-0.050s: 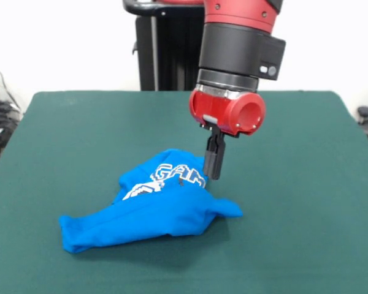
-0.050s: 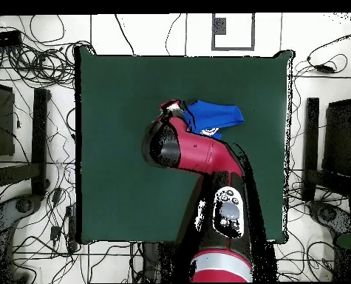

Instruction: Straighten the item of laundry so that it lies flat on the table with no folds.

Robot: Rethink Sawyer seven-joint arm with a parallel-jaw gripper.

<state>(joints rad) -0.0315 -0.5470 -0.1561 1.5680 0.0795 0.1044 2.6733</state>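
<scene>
White block letters reading "GAM" show on the bunched-up blue item of laundry [image 1: 165, 199], rest of the print's lost in folds.

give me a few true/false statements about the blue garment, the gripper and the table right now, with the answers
1. The item of laundry lies perfectly flat with no folds. False: it is bunched up and humped.
2. The gripper is at the garment's top edge, beside the white lettering. True.
3. The garment is red. False: it is bright blue.
4. The table has a dark green top. True.
5. The garment hangs over the table's edge. False: it lies wholly on the tabletop.
</scene>
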